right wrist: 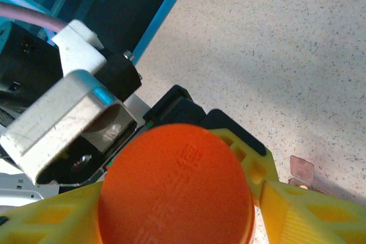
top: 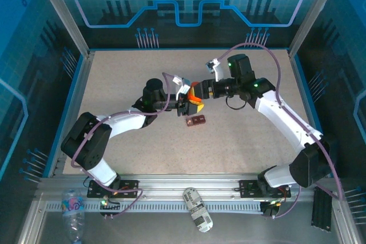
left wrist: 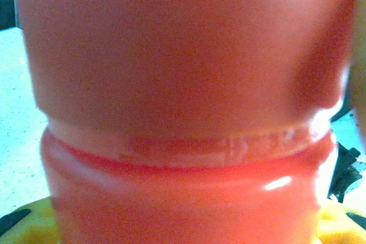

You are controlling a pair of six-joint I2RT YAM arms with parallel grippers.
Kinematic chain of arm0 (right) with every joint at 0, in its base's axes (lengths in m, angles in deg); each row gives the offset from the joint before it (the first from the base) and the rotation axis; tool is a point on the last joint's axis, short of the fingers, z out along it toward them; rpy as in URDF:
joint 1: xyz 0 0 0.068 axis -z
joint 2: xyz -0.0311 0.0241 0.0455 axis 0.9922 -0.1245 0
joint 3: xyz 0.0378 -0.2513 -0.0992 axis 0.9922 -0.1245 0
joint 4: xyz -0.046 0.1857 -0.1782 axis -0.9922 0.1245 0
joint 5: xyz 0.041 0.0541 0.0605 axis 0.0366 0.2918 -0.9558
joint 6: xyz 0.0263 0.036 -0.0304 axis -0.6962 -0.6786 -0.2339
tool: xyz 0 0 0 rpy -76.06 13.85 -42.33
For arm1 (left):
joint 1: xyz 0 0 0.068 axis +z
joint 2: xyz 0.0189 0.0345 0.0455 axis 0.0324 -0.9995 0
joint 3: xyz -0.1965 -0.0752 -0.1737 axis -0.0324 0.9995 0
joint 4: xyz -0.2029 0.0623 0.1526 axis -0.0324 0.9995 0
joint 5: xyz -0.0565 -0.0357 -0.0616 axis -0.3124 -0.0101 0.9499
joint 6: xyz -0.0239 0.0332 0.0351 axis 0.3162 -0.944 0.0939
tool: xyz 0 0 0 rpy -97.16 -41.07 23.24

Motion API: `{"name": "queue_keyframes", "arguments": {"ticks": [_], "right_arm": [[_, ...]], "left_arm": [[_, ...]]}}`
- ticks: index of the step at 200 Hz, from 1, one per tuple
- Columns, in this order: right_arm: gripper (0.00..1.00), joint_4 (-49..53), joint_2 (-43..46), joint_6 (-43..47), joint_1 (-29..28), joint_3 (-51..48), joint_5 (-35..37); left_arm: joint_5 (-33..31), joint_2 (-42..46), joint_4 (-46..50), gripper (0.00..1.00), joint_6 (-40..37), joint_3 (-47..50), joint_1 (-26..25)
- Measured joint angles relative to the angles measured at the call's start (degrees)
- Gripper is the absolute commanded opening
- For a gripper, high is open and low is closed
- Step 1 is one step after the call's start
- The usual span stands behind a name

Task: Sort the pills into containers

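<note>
The orange bottle (top: pixel 194 99) is held up off the table at its middle, between both arms. My left gripper (top: pixel 186 104) is shut on the bottle's body (left wrist: pixel 183 84), which is very close in the left wrist view, with yellow fingertips (left wrist: pixel 337 227) at the bottom corners. My right gripper (top: pixel 199 92) is closing on the bottle's orange cap (right wrist: pixel 174 187), with a yellow finger (right wrist: pixel 303 215) on each side. The containers (top: pixel 195 120), a small dark red-brown box, lie on the table just below the bottle; a corner of them (right wrist: pixel 301 170) shows in the right wrist view. The pills are hidden.
A clear plastic bottle (top: pixel 73 207) and a printed cylinder (top: pixel 197 210) lie on the near rail by the arm bases. Enclosure walls and aluminium posts (top: pixel 63 12) ring the speckled table (top: pixel 257 152).
</note>
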Motion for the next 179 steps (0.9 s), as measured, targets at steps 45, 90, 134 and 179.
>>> {"name": "queue_keyframes", "arguments": {"ticks": [45,90,134,179], "right_arm": [[0.31,-0.3,-0.5,1.7,0.0,0.5,0.3],[0.26,-1.8,-0.1,1.0,-0.2,-0.2,2.3],[0.26,-3.9,3.5,-1.6,-0.7,-4.2,7.9],[0.26,-4.8,7.5,-2.6,3.1,-9.0,17.9]], "left_arm": [[0.3,-0.2,0.1,0.0,1.7,0.0,0.4],[-1.2,-0.4,0.0,0.3,1.7,0.0,0.4],[-6.3,0.4,-3.0,0.66,0.6,2.9,-0.4],[-9.8,6.0,-3.7,0.99,-1.6,9.4,0.9]]}}
